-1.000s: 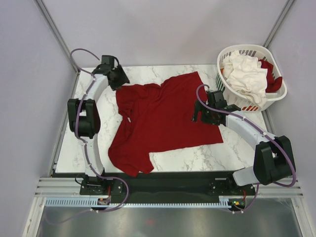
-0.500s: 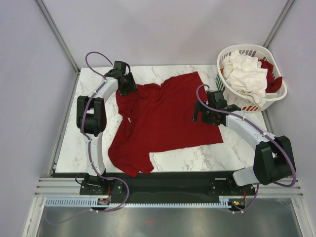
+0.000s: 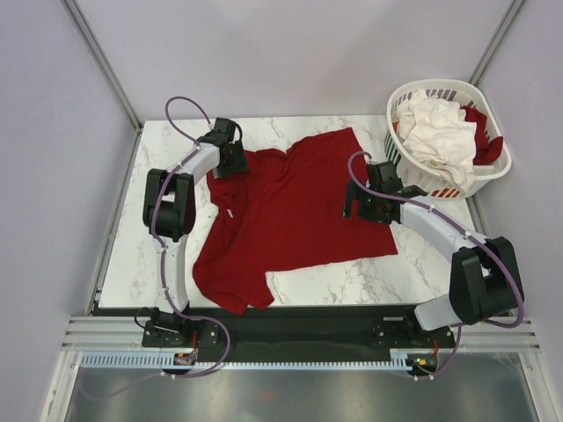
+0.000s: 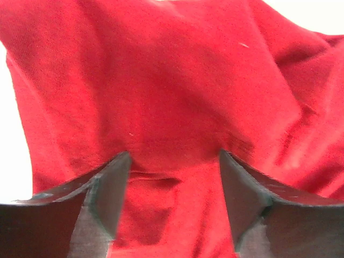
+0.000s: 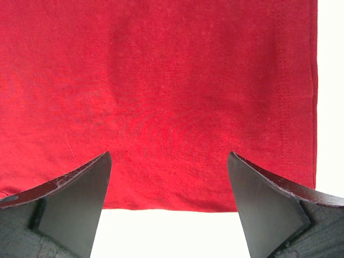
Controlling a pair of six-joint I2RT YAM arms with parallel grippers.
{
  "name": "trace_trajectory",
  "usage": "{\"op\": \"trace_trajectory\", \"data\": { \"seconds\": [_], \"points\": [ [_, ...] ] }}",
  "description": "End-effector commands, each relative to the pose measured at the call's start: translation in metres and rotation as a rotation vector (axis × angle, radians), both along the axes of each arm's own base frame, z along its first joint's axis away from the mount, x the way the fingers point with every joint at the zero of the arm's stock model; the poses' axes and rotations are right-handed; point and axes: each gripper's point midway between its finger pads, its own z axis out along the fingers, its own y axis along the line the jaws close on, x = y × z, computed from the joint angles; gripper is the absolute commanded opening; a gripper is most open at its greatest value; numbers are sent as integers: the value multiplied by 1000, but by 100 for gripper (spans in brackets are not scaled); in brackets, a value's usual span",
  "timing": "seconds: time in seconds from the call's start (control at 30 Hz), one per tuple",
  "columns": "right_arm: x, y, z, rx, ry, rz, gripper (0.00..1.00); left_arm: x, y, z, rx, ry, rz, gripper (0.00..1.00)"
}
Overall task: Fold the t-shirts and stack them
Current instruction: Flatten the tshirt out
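Dark red t-shirt [image 3: 290, 220] under left pincer [image 4: 174, 161] and right pincer [image 5: 169, 161], both gaping.
Left pincer spread wide, tips down on the rumpled far-left shoulder, gripping nothing; right pincer spread even wider over the right-hand hem. Shirt laid open across the marble worktop [image 3: 132, 264], between the arms; white t-shirt [image 3: 435, 132] heaped in the basket [image 3: 493, 176] at the far right corner.
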Motion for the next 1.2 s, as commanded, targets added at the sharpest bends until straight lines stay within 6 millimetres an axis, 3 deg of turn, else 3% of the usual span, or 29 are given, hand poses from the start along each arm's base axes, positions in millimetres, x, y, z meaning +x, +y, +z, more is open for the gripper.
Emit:
{"op": "trace_trajectory", "data": {
  "seconds": [0.0,0.07,0.1,0.17,0.2,0.27,0.3,0.33,0.7,0.83,1.17],
  "points": [
    [7,3,4,2,-35,10,97,11,5,-8,70,-15,-32,70],
    [6,3,3,-1,-33,8,97,13,4,-10,69,-15,-35,63],
    [6,2,2,-3,-29,7,97,15,4,-10,68,-16,-40,50],
    [6,2,0,-4,-26,7,97,18,3,-7,66,-26,-40,36],
    [6,2,0,-5,-25,8,97,19,3,-3,66,-34,-39,26],
    [6,2,0,-8,-24,6,97,22,1,6,62,-55,-41,17],
    [6,2,-1,-9,-23,6,97,23,3,15,66,-69,-40,5],
    [6,2,-1,-9,-23,6,97,25,3,21,67,-82,-39,3],
    [6,1,-4,-13,-15,8,97,37,18,107,146,-214,-28,13],
    [6,2,-6,-11,-9,9,97,38,18,112,150,-214,-36,14],
    [5,2,-7,-12,-5,11,97,37,20,107,170,-187,-43,30]
  ]
}}
